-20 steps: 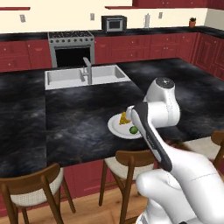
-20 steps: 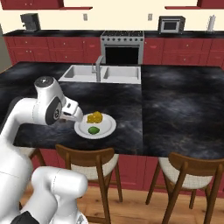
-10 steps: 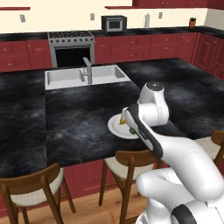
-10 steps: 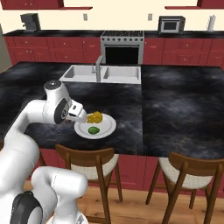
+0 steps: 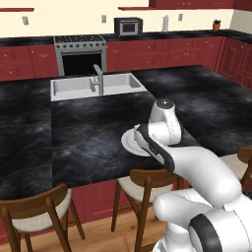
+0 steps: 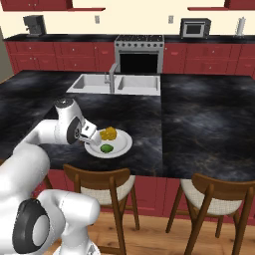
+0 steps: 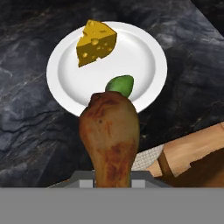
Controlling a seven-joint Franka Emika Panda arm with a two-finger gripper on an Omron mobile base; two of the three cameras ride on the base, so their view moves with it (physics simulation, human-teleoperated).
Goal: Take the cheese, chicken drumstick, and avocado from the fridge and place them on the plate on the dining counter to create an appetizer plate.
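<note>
My gripper point(image 6: 88, 133) is shut on the chicken drumstick point(image 7: 109, 135), which stands brown and upright between the jaws, meaty end away from the hand. It hangs over the near edge of the white plate point(image 7: 61, 83) on the black dining counter point(image 6: 199, 124). On the plate lie the yellow cheese point(image 7: 96, 41) wedge and the green avocado point(image 7: 120, 84), the latter partly hidden behind the drumstick. From the right base view the cheese point(image 6: 108, 133) and avocado point(image 6: 106, 148) sit on the plate point(image 6: 122, 144) just right of the hand. My arm covers most of the plate point(image 5: 129, 142) in the left base view.
Wooden chairs point(image 6: 99, 184) point(image 6: 214, 194) with cream seats stand along the counter's near edge; one chair back point(image 7: 188, 153) lies right below the hand. A sink point(image 6: 117, 83) with a faucet is set into the counter's far side. Red cabinets and a stove line the back wall.
The arm has bent lower and closer in over the plate's near edge, carrying the drumstick with it. Cheese and avocado have stayed where they were.
</note>
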